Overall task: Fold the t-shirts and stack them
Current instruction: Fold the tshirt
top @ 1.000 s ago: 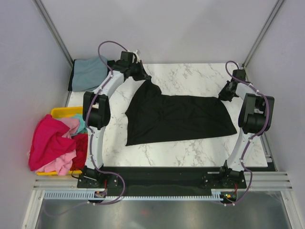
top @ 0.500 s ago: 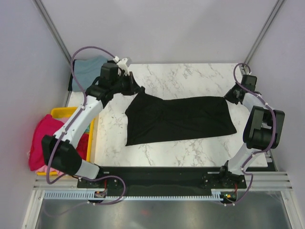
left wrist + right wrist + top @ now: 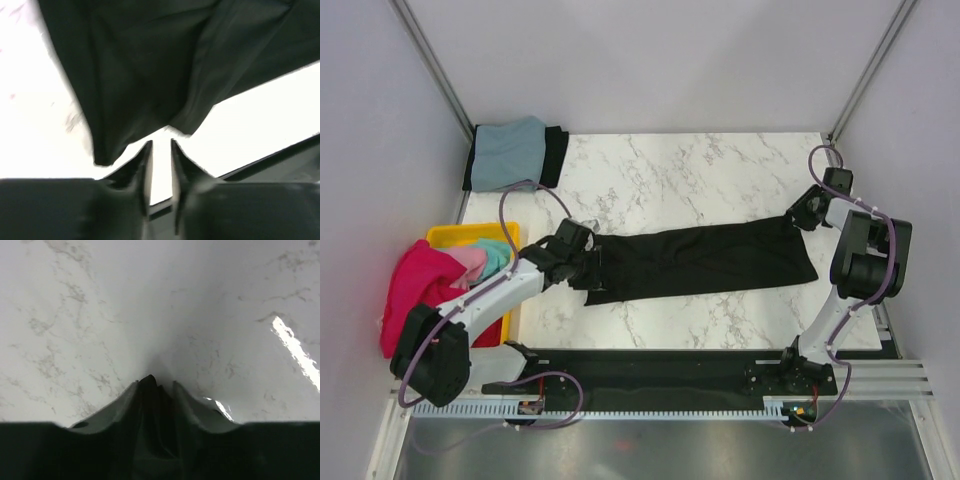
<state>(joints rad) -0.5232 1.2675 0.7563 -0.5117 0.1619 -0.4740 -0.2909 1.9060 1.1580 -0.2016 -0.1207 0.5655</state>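
Observation:
The large black t-shirt (image 3: 705, 258) lies folded into a long narrow strip across the marble table. My left gripper (image 3: 588, 270) sits low at the strip's left end. In the left wrist view this gripper (image 3: 160, 142) stands slightly open: bare white table shows between its fingers, and the black cloth (image 3: 150, 65) lies just beyond the tips. My right gripper (image 3: 801, 212) is at the strip's far right corner. In the right wrist view it (image 3: 155, 382) is slightly open around a bunch of black cloth (image 3: 152, 405) that fills the gap between its fingers.
A folded grey-blue t-shirt (image 3: 508, 152) lies on a black one (image 3: 556, 155) at the back left corner. At the left edge a yellow bin (image 3: 455, 236) holds a heap of magenta (image 3: 415, 295), pink (image 3: 470, 262), teal (image 3: 492, 258) and red shirts that spills over its side.
The left arm drew the shirt's far edge toward the near side, narrowing it into a strip. The left arm swung from the back left to the near left, and its jaws parted off the cloth.

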